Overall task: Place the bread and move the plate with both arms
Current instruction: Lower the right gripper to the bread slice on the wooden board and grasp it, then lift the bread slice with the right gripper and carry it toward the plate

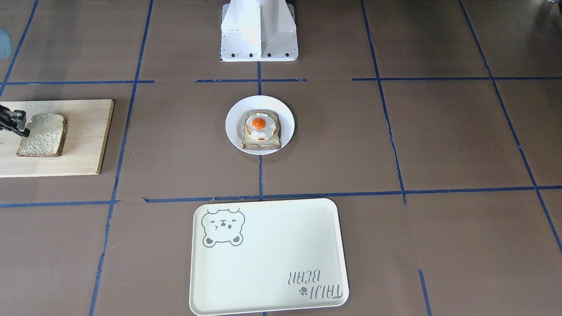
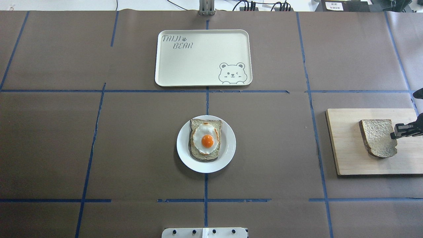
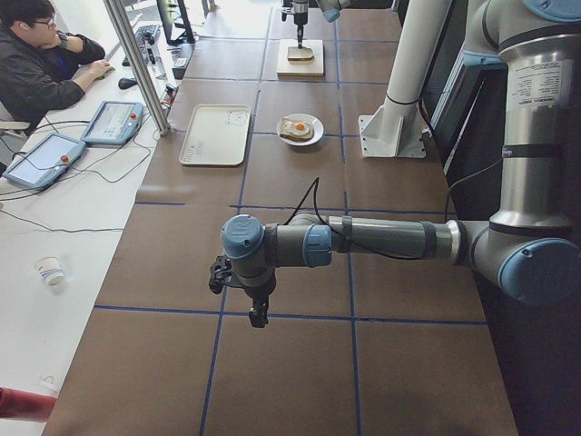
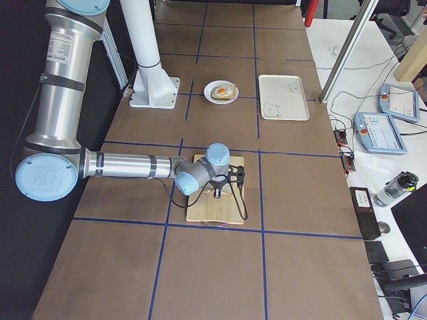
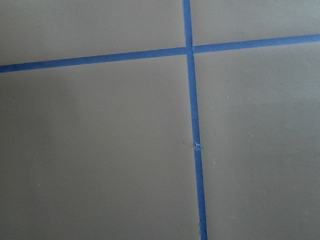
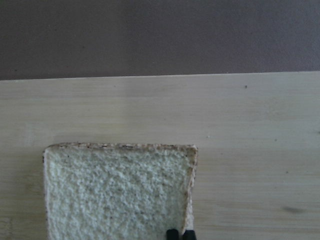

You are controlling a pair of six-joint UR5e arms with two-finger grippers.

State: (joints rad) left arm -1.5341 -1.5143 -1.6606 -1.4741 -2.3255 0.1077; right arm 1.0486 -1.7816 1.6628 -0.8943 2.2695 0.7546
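Note:
The plain bread slice point(image 2: 378, 137) lies on a wooden cutting board point(image 2: 347, 148) at the robot's right. My right gripper point(image 2: 394, 134) is at the slice's outer edge; in the right wrist view its two black fingertips point(image 6: 172, 234) sit close together, pinching the crust of the bread point(image 6: 115, 192). The small white plate point(image 2: 228, 155) stands at the table's centre with an egg-topped slice point(image 2: 205, 138) on it. My left gripper point(image 3: 259, 318) hangs over bare table far to the left; I cannot tell whether it is open or shut.
A cream rectangular tray with a bear drawing point(image 2: 198, 59) lies beyond the plate. The white base block point(image 1: 259, 30) stands behind the plate. Blue tape lines cross the brown table. An operator sits at a side desk point(image 3: 41, 64).

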